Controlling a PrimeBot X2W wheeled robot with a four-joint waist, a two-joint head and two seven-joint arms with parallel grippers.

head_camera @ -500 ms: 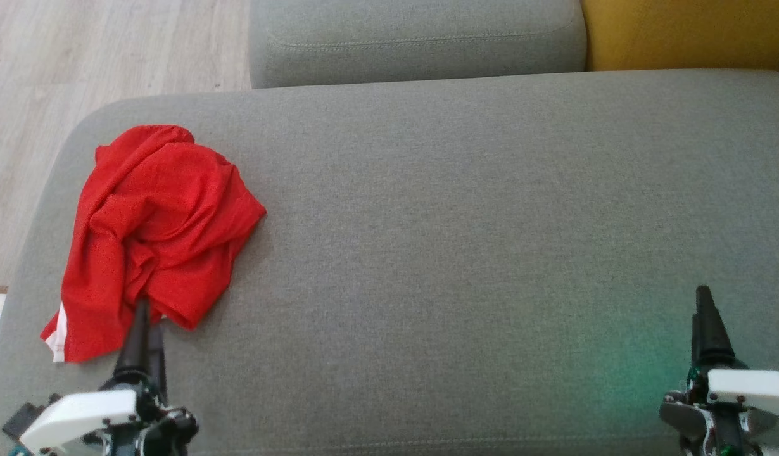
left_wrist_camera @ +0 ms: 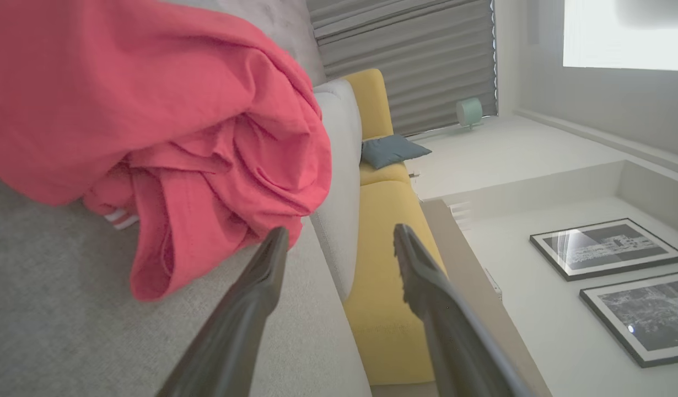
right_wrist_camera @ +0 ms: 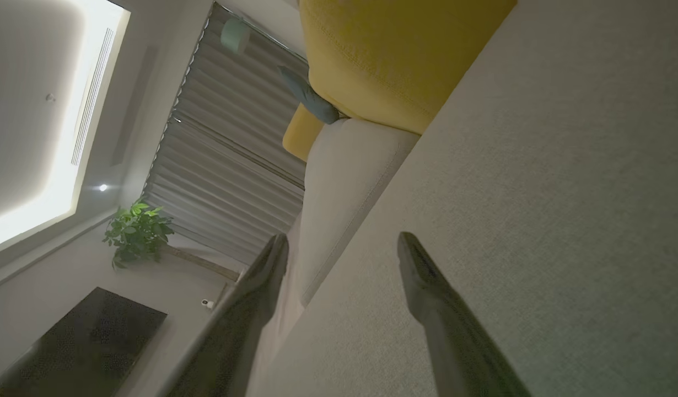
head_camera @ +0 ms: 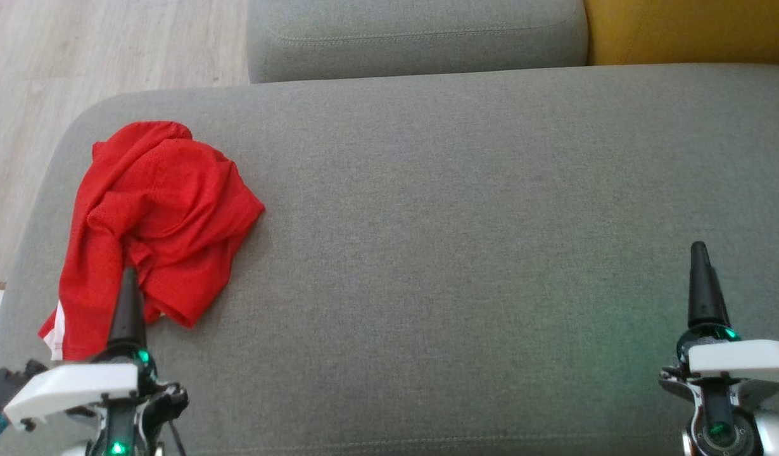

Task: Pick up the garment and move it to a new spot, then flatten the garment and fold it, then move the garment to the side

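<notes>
Red mesh cloth, the garment [head_camera: 155, 221], lies crumpled at the left end of the grey sofa seat [head_camera: 459, 253], with a strip of white trim showing at its near corner. Half a second ago my left fingers [head_camera: 128, 282] reached only to the heap's near edge. Now their tip lies further in over the folds. My right fingers [head_camera: 701, 259] have also come forward over bare cushion, well apart from the cloth. The whole head view has shifted a little too, so part of that change is the camera's.

Both pairs of fingers are spread with nothing between them. In the left wrist view, one left fingertip sits just at a hanging red fold while the other is out past it, so the cloth is beside the gap, not in it.

I judge this the approach to the first pickup. Nothing is gripped, and moving, flattening and folding are all still to do. The left pair needs to get a fold between its tips before closing.
</notes>
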